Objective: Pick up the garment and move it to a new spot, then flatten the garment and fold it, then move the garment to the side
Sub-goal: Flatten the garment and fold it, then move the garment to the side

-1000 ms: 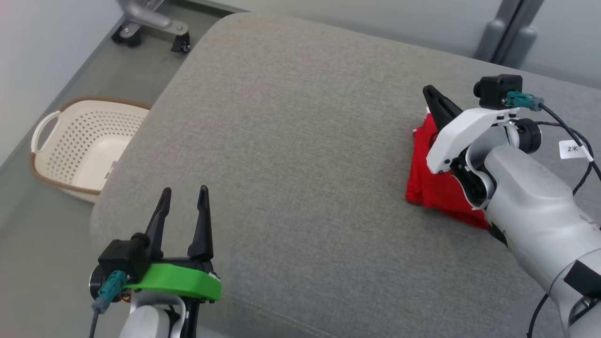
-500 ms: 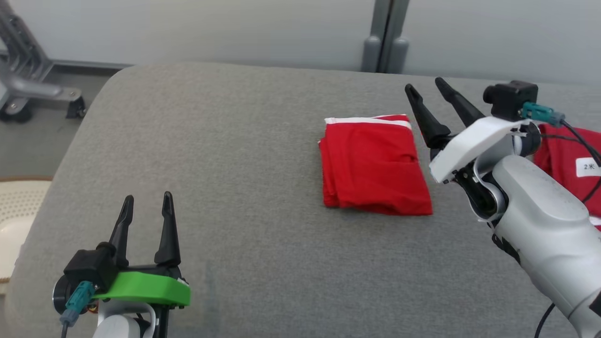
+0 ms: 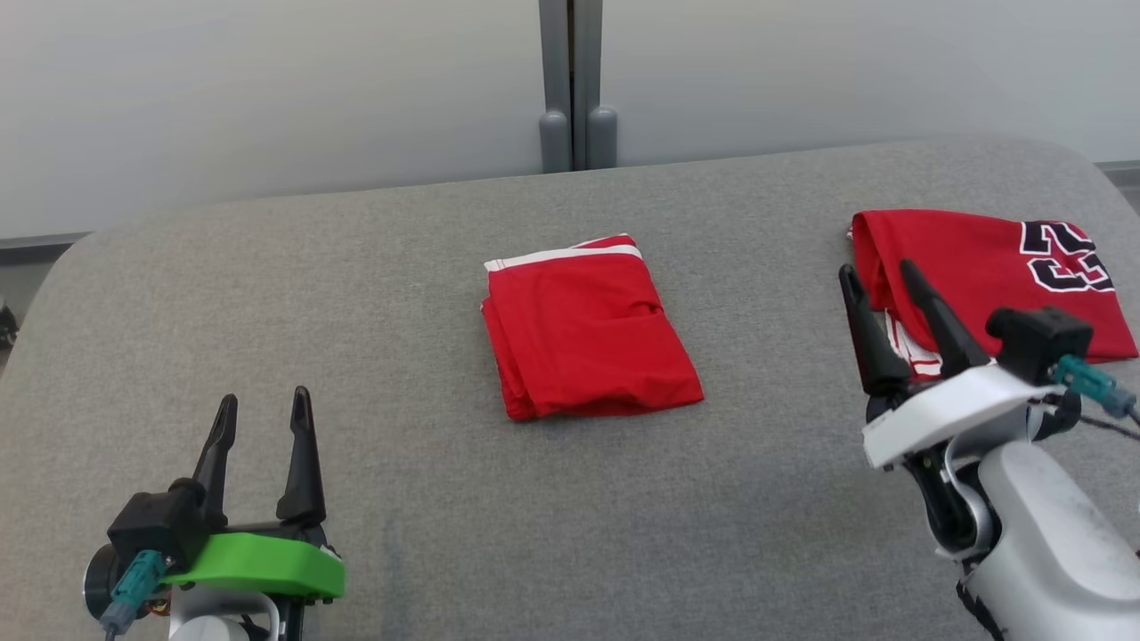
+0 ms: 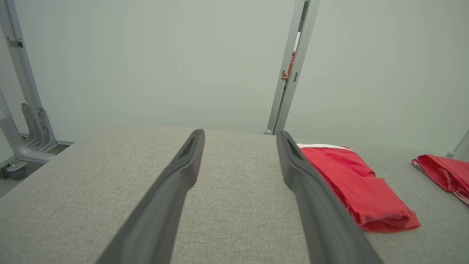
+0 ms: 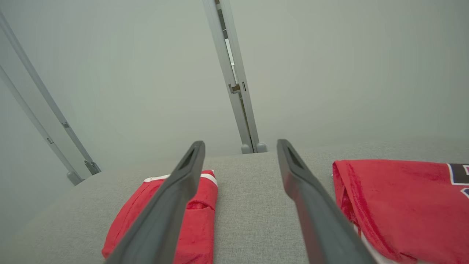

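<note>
Beside folded garment [image 3: 588, 334], jersey [image 3: 980, 254] number partly hidden.

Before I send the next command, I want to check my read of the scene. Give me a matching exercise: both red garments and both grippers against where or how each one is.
1. folded plain red garment with white trim
2. red jersey with black numerals
3. left gripper, green mount
4. right gripper, white mount

A. open, at the jersey's near left edge
B. middle of the grey fabric cushion, nothing touching it
C. open, lower left, over bare cushion
D. far right of the cushion

Pairs: 1-B, 2-D, 3-C, 4-A
</note>
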